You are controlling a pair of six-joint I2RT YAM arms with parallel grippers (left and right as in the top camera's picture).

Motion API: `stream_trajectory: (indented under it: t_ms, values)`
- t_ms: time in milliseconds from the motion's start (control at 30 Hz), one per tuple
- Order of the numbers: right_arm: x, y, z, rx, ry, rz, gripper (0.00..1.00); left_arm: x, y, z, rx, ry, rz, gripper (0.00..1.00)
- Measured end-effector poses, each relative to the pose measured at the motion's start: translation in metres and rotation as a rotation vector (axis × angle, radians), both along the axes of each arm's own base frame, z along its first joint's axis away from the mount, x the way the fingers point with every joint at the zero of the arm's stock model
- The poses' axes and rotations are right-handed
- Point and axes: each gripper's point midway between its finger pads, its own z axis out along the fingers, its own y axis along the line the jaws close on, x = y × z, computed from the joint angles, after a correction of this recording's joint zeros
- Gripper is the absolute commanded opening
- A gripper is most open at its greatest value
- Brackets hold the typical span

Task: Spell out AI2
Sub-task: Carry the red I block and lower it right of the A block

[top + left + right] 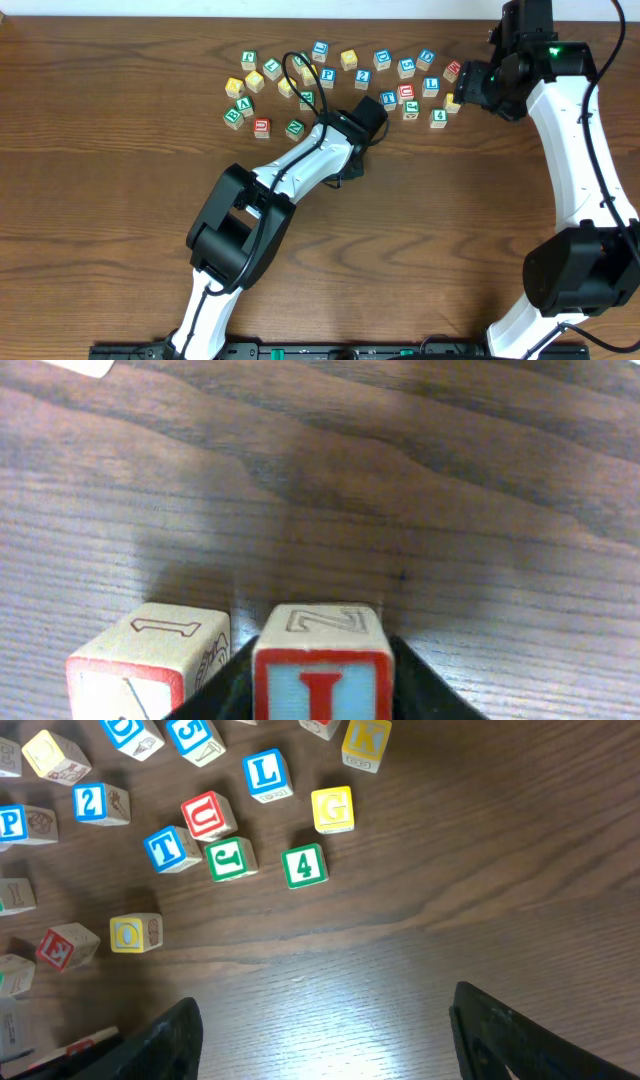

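Dark wood-grain table (450, 220), with loose letter cubes (405, 68) scattered across its far side. The left arm stretches diagonally toward them. The left gripper (320, 695) has its fingers pressed to both sides of the I cube (322, 680), which sits just beside the A cube (140, 670). The 2 cube (100, 802) lies among the scatter. The right gripper (320, 1040) is spread wide and empty above the wood.

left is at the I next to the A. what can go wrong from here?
1. A finger of the left gripper sits in the tight gap between the I cube and the A cube; opening could shove the A cube askew.
2. The 2 cube lies close to the P cube and T cube; the open right gripper may bump them reaching in.
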Motion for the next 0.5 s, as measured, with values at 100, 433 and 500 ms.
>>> stream_trajectory:
  t_ms: [100,433,500]
  values:
    - [-0.0002,-0.0001,-0.0001,0.0,0.001,0.0,0.74,-0.0001,-0.0001,0.0,-0.002,0.0,0.005,0.49]
    - [-0.0003,0.0,-0.0001,0.0,0.001,0.0,0.74,-0.0003,-0.0003,-0.0001,-0.002,0.002,-0.002,0.49]
    - [-0.0003,-0.0001,-0.0001,0.0,0.001,0.0,0.75,-0.0016,0.0006,0.0005,0.005,0.007,-0.019,0.49]
